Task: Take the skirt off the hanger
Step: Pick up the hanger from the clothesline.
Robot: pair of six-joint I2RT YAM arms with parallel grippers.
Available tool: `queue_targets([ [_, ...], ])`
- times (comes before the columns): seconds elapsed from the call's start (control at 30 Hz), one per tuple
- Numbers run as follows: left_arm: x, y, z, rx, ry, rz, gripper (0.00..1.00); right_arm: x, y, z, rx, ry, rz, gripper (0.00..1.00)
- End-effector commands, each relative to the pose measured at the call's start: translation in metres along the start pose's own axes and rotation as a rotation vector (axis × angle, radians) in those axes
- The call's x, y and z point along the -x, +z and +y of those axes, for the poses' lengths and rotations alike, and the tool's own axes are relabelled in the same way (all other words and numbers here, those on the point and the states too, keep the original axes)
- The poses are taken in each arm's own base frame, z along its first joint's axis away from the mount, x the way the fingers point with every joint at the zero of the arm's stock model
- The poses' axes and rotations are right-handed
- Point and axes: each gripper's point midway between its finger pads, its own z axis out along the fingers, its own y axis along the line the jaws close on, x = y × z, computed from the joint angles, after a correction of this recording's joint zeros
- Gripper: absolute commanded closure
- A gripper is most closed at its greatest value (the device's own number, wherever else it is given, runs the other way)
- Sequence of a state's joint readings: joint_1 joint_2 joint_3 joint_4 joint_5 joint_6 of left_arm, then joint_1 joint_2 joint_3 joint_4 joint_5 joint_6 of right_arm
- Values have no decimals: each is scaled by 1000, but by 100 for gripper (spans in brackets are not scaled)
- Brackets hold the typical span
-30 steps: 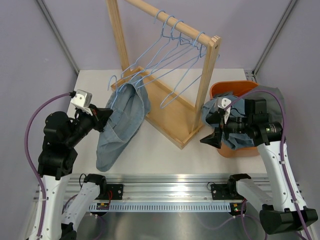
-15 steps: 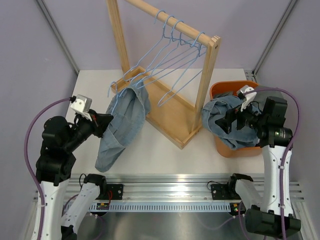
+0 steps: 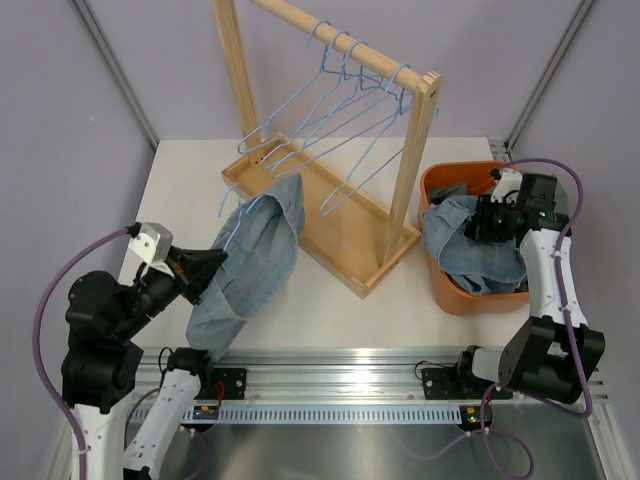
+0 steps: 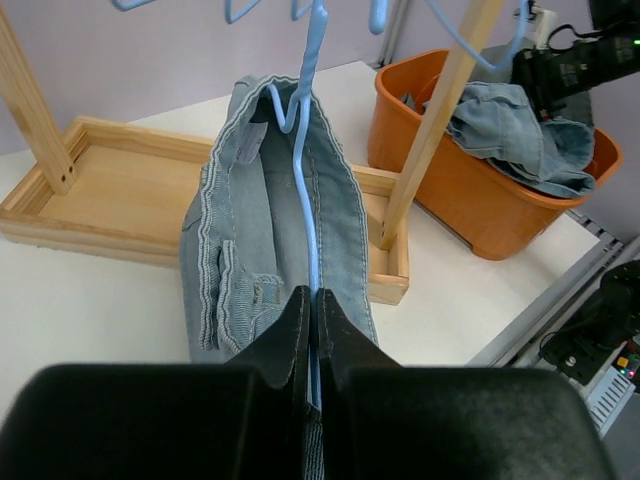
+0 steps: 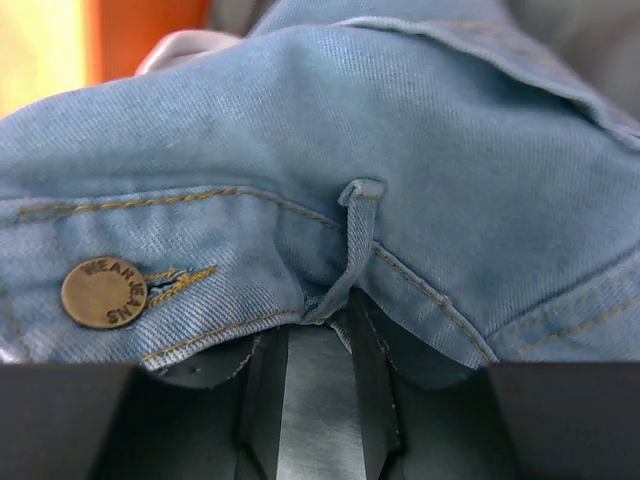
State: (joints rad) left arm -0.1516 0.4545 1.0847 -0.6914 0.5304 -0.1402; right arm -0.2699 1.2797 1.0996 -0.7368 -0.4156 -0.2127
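Note:
A light blue denim skirt [image 3: 255,255] hangs on a blue wire hanger [image 3: 228,195], off the rail and low over the table, left of the rack. My left gripper [image 3: 205,268] is shut on the hanger's lower wire; in the left wrist view the hanger [image 4: 305,190] runs straight up from between the closed jaws [image 4: 315,300], with the skirt [image 4: 250,230] draped round it. My right gripper [image 3: 480,218] is over the orange basket [image 3: 450,295], its fingers a little apart and pressed into the denim garment [image 5: 400,150] there. That cloth covers its tips [image 5: 320,310].
The wooden rack [image 3: 330,220] stands mid-table, with several empty blue hangers [image 3: 340,110] on its rail. Its upright post [image 4: 430,140] rises between the skirt and the basket [image 4: 450,190]. A metal rail runs along the table's near edge.
My left arm has drawn back toward the near side, taking hanger and skirt along. My right arm swung from left of the basket to over it, and its jaws have narrowed.

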Motion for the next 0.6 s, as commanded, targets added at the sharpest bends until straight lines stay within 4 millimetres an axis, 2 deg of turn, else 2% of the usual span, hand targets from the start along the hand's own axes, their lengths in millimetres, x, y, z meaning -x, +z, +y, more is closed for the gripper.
queue_targets([
  [0.0,23,-10,-25,-103,49,-96,100,6,-3,-48,-242,16,-10,64],
  [0.1,21,-13,-35,-158,39,-84,100,12,-7,-51,-262,5,-26,64],
  [0.2,16,-13,-44,-216,34,-68,100,28,-19,-54,-289,-14,-74,63],
  [0.3,11,-10,-51,-277,20,-57,100,41,-28,-59,-311,-27,-101,59],
  [0.33,6,-8,-51,-293,14,-46,100,42,-27,-60,-308,-33,-98,55],
  [0.4,5,-7,-56,-327,16,-43,100,43,-30,-51,-253,-49,-94,48],
  [0.43,3,-7,-58,-345,19,-40,100,52,-38,-45,-228,-98,-115,43],
  [0.47,2,-7,-58,-351,18,-39,100,55,-42,-30,-156,-127,-131,31],
  [0.53,0,-7,-61,-377,13,-40,100,63,-61,-9,-89,-225,-173,20],
  [0.57,-5,-6,-61,-384,4,-35,100,65,-69,10,-3,-277,-200,13],
])
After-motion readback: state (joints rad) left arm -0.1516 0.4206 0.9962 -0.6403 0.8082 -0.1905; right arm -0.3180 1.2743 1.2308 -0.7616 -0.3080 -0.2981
